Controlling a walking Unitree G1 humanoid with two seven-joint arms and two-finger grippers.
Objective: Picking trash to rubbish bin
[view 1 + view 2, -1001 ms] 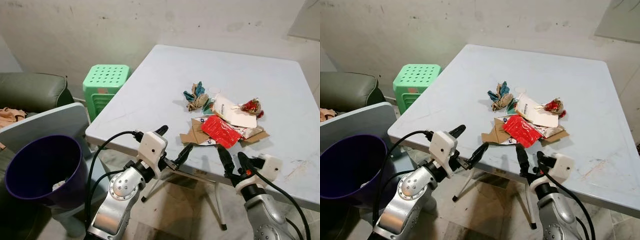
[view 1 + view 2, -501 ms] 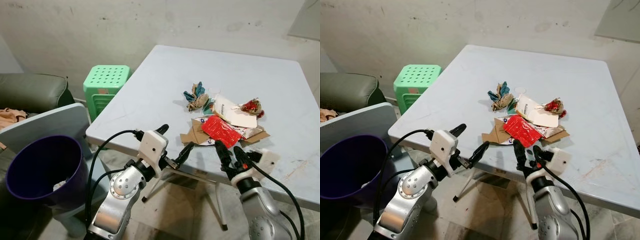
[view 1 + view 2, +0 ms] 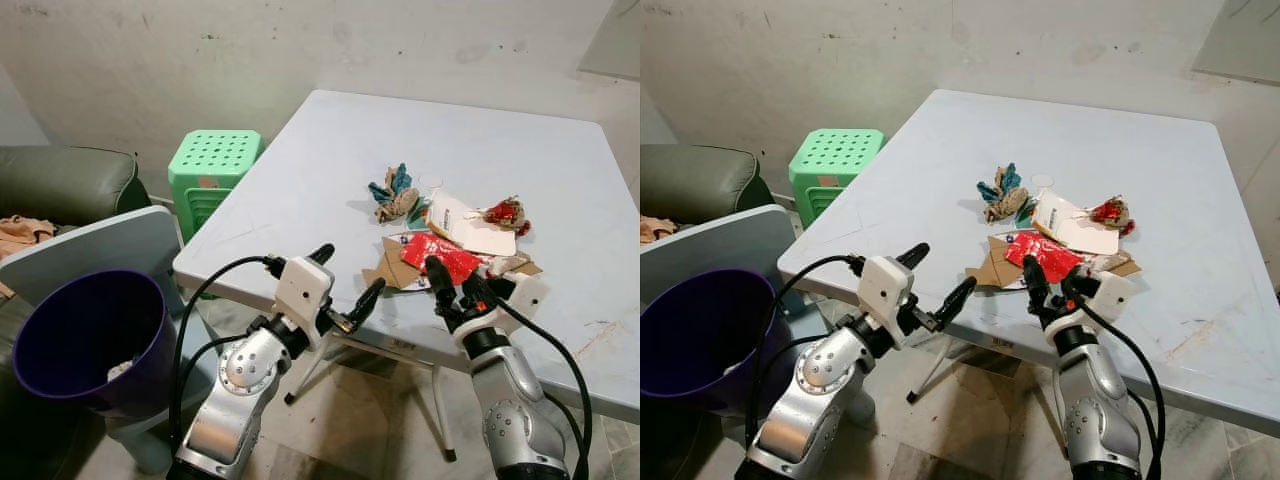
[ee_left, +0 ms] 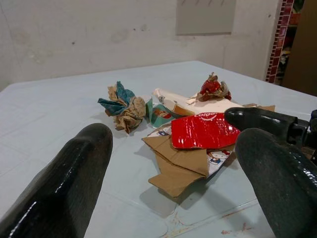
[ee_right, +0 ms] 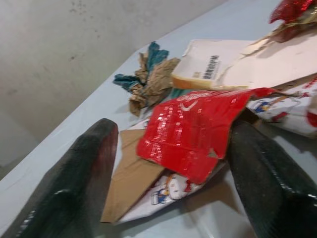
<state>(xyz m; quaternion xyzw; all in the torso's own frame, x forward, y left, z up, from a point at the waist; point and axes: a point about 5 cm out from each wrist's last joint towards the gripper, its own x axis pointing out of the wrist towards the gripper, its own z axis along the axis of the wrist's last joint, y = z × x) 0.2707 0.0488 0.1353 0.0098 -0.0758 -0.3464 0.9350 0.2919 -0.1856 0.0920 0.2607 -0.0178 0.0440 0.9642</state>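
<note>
A pale blue-grey square folding table (image 3: pixel 300 190) carries one cluster of trash toward its near edge, right of the middle. Counted out, the cluster holds one shiny red foil wrapper (image 5: pixel 195 126), one flat piece of brown cardboard (image 4: pixel 176 166) under it, one printed paper with cartoon figures (image 5: pixel 168 188) under the cardboard, one white torn envelope-like card (image 3: pixel 470 225), one crumpled wad of brown and teal paper (image 3: pixel 392 193) toward the table's middle, and one small crumpled red-and-gold wrapper (image 3: pixel 503 211) on the far side of the white card. The right gripper (image 3: pixel 455 283) is at the near edge of the table with its two black fingers spread, one on each side of the red foil wrapper's near end; whether they touch it I cannot tell. The left gripper (image 3: pixel 345 285) hangs just off the table's near edge, its two fingers also spread wide and holding nothing. One round dark purple plastic rubbish bin (image 3: pixel 60 375) stands on a pale blue-grey chair to the robot's left, well apart from the table's trash, with something pale at its bottom. Beyond the table's left corner is one green perforated plastic stool (image 3: pixel 212 160), and one dark green sofa (image 3: pixel 60 180) lies further left.
</note>
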